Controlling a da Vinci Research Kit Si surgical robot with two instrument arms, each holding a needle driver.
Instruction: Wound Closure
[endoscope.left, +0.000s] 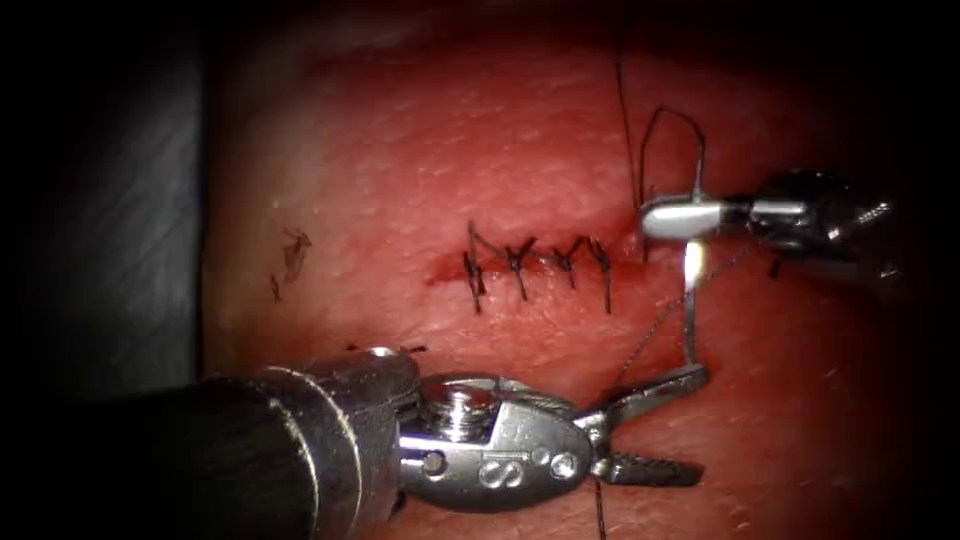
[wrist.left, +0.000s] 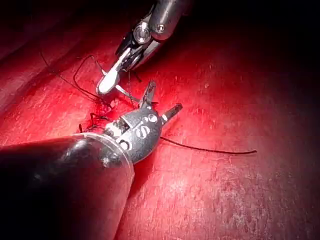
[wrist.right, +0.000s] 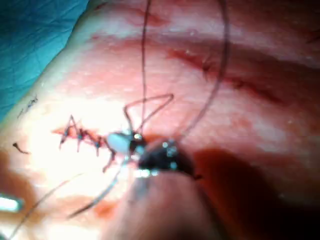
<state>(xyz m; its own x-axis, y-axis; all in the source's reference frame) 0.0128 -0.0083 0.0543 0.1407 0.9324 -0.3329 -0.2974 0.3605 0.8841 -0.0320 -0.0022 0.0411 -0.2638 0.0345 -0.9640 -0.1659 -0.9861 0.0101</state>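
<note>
- We see the left tool (endoscope.left: 655, 425) at the lower centre of the endoscope frame, jaws spread, its upper jaw tip touching the needle (endoscope.left: 690, 300); it grips nothing.
- The right tool (endoscope.left: 665, 220) at the right edge has its jaws pressed together on the needle's upper end.
- The needle hangs just right of the stitched cut (endoscope.left: 540, 265); whether it enters the tissue (endoscope.left: 400, 150) we cannot tell.
- Thread (endoscope.left: 628, 120) loops above the right tool.
</note>
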